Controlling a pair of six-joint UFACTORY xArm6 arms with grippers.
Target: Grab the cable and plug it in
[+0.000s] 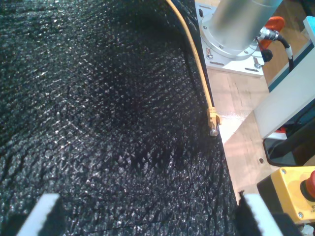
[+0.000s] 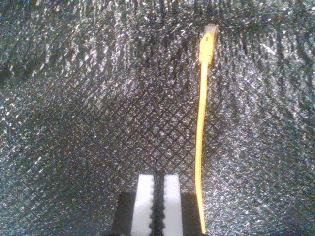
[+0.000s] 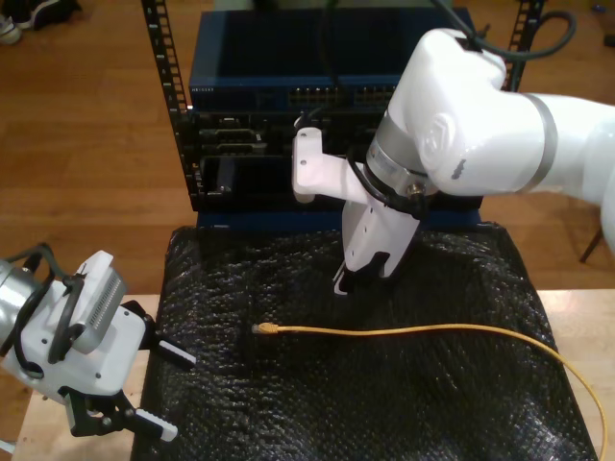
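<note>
My second gripper (image 2: 158, 204), jaws pressed together, hovers beside the thin yellow-orange network cable (image 3: 413, 331); it should spread and pinch just behind the clear plug (image 2: 209, 30).

Cable (image 3: 413, 331): thin, yellow-orange, and you'll see it lying loose and flat on the black textured mat (image 3: 288, 403). In the exterior view it runs nearly straight from 3 o'clock toward 9 o'clock across the mat's middle, then curves down toward 5 o'clock past the mat's edge at the exterior view's right. Its plug (image 3: 261, 328) sits at the 9 o'clock end: a small clear tip on a yellow boot, resting on the mat. Nothing grips it.
</note>
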